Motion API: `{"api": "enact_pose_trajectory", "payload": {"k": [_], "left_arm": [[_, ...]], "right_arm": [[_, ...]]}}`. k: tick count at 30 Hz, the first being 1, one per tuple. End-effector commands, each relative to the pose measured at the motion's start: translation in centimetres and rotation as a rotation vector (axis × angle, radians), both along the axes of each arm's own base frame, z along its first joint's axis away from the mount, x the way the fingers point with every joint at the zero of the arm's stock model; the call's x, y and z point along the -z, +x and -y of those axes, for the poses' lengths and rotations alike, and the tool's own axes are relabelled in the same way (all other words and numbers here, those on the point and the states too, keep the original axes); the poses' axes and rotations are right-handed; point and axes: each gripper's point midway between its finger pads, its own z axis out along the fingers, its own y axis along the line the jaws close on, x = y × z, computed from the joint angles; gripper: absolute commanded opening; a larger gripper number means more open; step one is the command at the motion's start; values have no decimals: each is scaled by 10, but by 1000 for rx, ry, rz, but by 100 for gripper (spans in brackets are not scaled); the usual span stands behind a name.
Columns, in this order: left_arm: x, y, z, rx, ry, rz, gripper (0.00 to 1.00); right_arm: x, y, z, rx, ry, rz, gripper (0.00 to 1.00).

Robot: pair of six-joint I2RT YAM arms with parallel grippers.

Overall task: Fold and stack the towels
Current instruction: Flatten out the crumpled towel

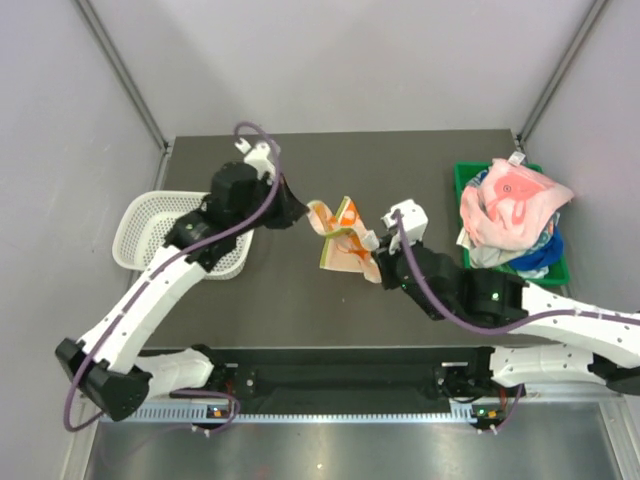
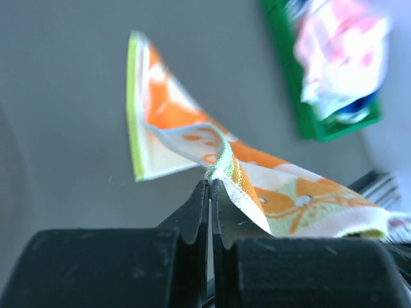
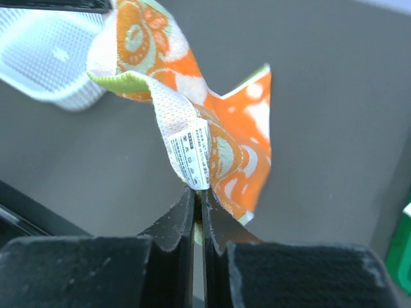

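Holding one orange-and-white patterned cloth towel (image 1: 338, 238) over the middle of the dark table (image 1: 290, 310). I have the left gripper (image 2: 210, 189) pinched tight on one edge and the right gripper (image 3: 194, 196) pinched on the labelled corner. Other towels (image 1: 510, 205) are heaped in the green plastic bin (image 1: 461, 185) at right. White mesh basket (image 1: 135, 215) at left.

Left pincer (image 2: 209, 185) and right pincer (image 3: 195, 190), jaws tight.
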Motion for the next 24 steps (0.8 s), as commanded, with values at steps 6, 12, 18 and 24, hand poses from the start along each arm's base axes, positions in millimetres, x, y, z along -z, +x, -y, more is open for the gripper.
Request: {"api": "enact_pose_trajectory", "payload": {"k": [6,12,18,24], "left_arm": [[-164,-37,-12,56,-219,302,0],[-209,-47,-19,43,-301,386,0],[-227,-27,-18,-18,-330,435,0],[-179,32,4,-96,-269,359,0]], "right_arm": [[-134,9,29,0,137,238,0],[-188,4,35,-47,202,319,0],[-225,12,47,3,201,384,0],[-189,70,48,22,170,304,0]]}}
